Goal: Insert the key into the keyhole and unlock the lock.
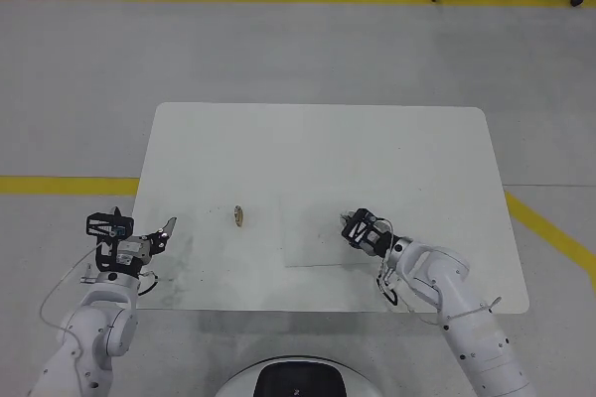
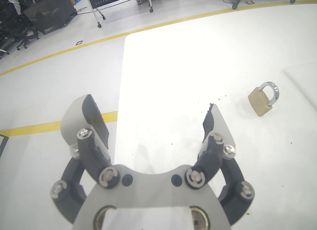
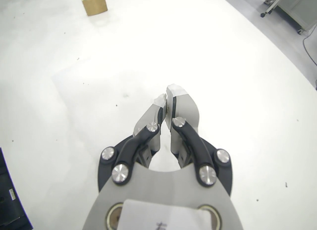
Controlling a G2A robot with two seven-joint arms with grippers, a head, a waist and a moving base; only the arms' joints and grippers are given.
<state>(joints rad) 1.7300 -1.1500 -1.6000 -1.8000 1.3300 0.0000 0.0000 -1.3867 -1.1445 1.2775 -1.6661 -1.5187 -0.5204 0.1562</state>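
Left pincer (image 2: 149,104) gapes over table (image 2: 188,62) edge, lock (image 2: 259,104) well apart.

White arms (image 1: 447,283), pale cables (image 1: 55,293); left end effector (image 2: 149,102) silver, black links (image 2: 213,151) (slotted screws (image 2: 108,175)).

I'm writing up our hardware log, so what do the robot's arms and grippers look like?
Both arms, left arm and right arm, have white shells with black wrist units. Each gripper has a silver plate, black linkages and round silver screws. The left gripper has black ribbed pads; on the right gripper, white tape wraps the tips.
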